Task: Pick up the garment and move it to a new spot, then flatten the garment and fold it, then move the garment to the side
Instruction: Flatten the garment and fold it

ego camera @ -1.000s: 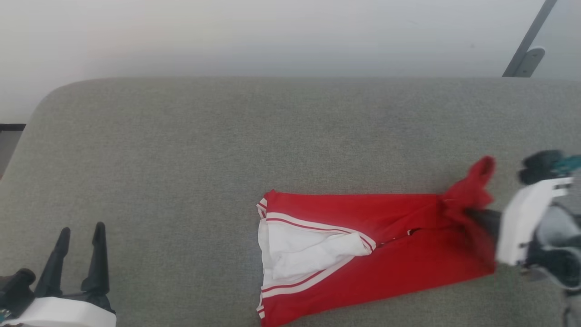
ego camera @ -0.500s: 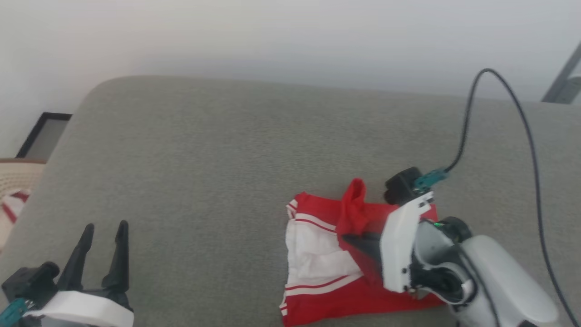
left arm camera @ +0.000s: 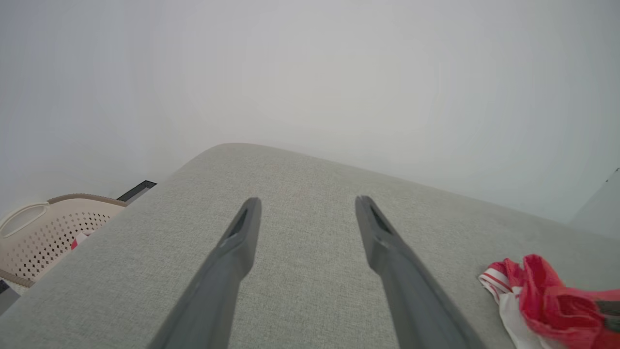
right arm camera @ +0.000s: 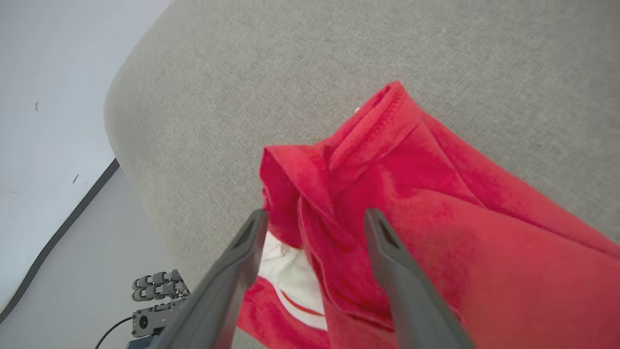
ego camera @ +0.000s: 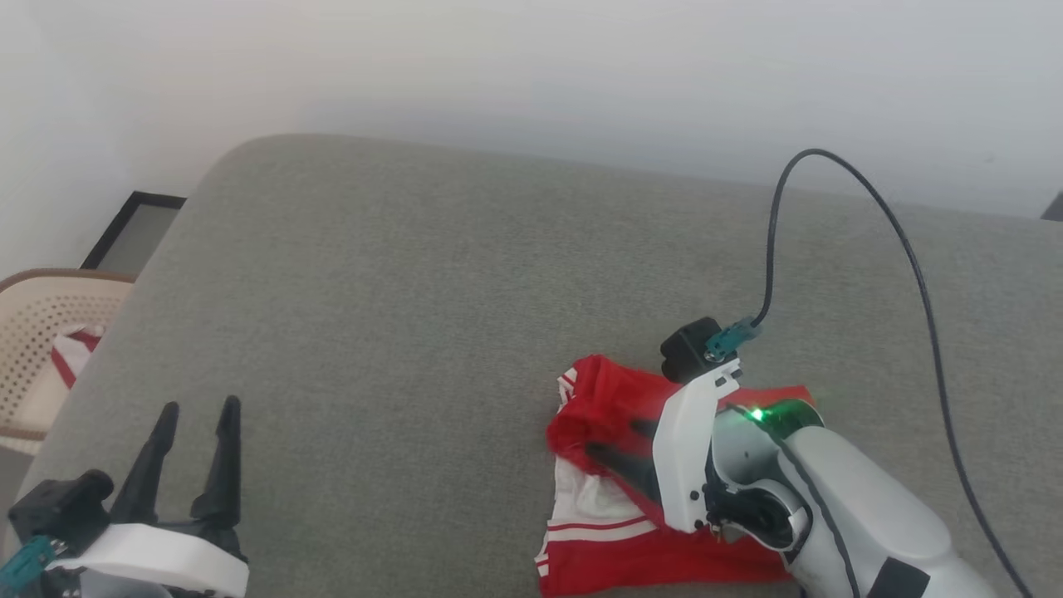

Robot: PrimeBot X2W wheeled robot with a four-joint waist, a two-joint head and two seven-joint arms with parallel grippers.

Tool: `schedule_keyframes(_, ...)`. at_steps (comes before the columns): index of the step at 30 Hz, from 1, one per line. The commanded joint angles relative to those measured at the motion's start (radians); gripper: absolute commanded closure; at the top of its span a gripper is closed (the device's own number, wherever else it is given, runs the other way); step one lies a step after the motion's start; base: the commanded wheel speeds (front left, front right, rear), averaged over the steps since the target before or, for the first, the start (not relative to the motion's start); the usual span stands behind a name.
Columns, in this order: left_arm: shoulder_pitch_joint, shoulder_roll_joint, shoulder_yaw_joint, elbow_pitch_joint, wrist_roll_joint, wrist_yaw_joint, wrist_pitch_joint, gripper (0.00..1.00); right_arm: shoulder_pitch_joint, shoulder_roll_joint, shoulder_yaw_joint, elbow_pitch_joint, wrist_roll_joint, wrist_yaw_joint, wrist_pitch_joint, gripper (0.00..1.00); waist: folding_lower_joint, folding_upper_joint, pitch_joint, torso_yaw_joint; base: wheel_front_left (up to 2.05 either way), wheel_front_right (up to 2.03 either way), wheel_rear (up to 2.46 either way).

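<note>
Two grippers: both w/ fingers spread, neither clamping anything.
R gripper (ego camera: 612, 438): jaws wide apart, low over the shirt (ego camera: 602, 394). A red fold sits btw the fingers in the R wrist view (right arm camera: 315, 215) but isn't pinched, so it reads as released.
L gripper (ego camera: 201, 404): spread and empty, hovering over bare cushion (ego camera: 415, 274) at the near left.
Shirt location: on the grey cushion, near the front edge, right of centre. Partly folded: red body doubled over, white sleeve w/ striped trim showing beneath, red lump bunched at its left end.
Shirt vs R gripper: right under the fingertips. The lump is just beyond the tips, and the rest of the red cloth runs back under the wrist.
Shirt vs L gripper: well apart, off to that gripper's right, at the lower right corner of the L wrist view (left arm camera: 547, 295).
Handling: prob. light, soft, limp knit w/ no stiffness. It'll sag from any single pinch and the layers likely slide apart on a lift. Not fragile. Woven cushion may drag on it.
Where to grab: best guess is the stitched hem (right arm camera: 368, 126), thicker than the flat cloth. Pinch through all layers, or use 2 points w/ both grippers so the fold holds.
Nearby: beige basket (ego camera: 33, 324) past the cushion's left end, red-white cloth inside.
</note>
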Motion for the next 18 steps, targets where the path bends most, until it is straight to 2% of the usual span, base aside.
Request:
schedule_keyframes(1, 0.014, -0.002, 0.011, -0.005, -0.009, -0.002, -0.004, 0.0, -0.015, -0.009, 0.002, -0.007, 0.01, 0.0, -0.02, 0.0, 0.0, -0.0001, -0.003, -0.013, 0.0, 0.0, 0.0)
schedule_keyframes(8, 0.044, -0.007, 0.055, -0.025, 0.005, -0.002, -0.004, 0.0, -0.02, -0.076, -0.042, -0.063, 0.018, 0.0, -0.097, 0.0, 0.0, -0.0001, -0.01, -0.068, 0.0, 0.0, 0.0)
schedule_keyframes(18, 0.074, -0.002, 0.08, -0.045, 0.021, -0.002, -0.004, 0.0, 0.066, -0.179, -0.205, -0.138, -0.074, 0.0, -0.271, 0.0, 0.0, -0.0001, -0.021, -0.161, 0.0, 0.0, 0.0)
